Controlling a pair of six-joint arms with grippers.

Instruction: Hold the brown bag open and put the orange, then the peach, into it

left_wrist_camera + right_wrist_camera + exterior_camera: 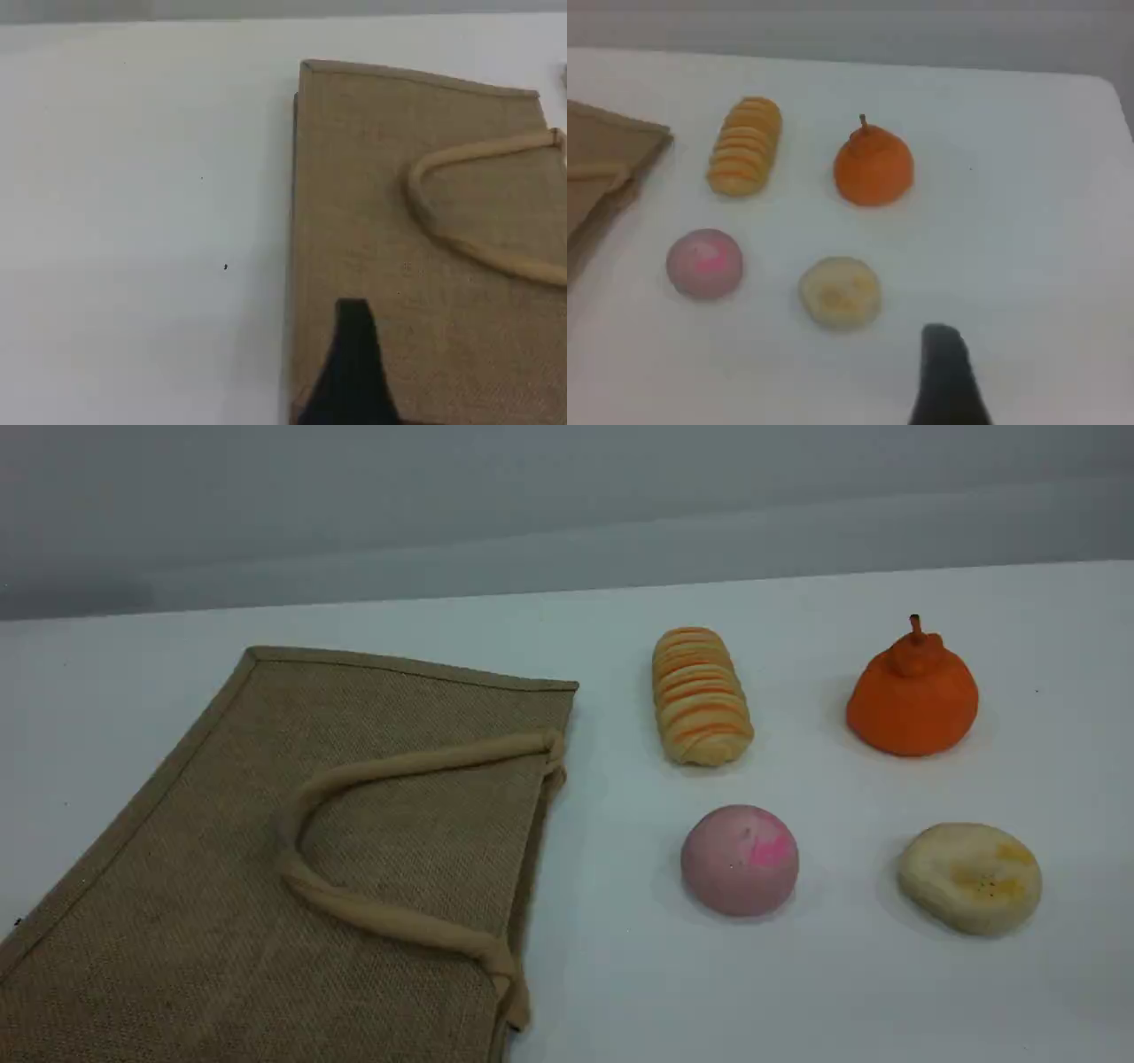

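Spotted the brown bag (266, 868) lying flat on the white table (620, 992), at 8 o'clock in scene view, mouth edge toward 3 o'clock, one beige handle (416, 763) looped on top. Logged the orange (912, 700) near 3 o'clock, stem up, well apart from bag. Logged the peach (740, 861) at 4 o'clock, near the bag mouth, not touching. Noted a striped bread roll (702, 697) at 12 o'clock of peach and a pale yellow disc (970, 879) at 3 o'clock of it. Left gripper (354, 372) over bag cloth, jaws spread wide, holding nothing. Right gripper (948, 376) over bare table at 4 o'clock of disc, one fingertip showing; cannot tell whether apart or together.
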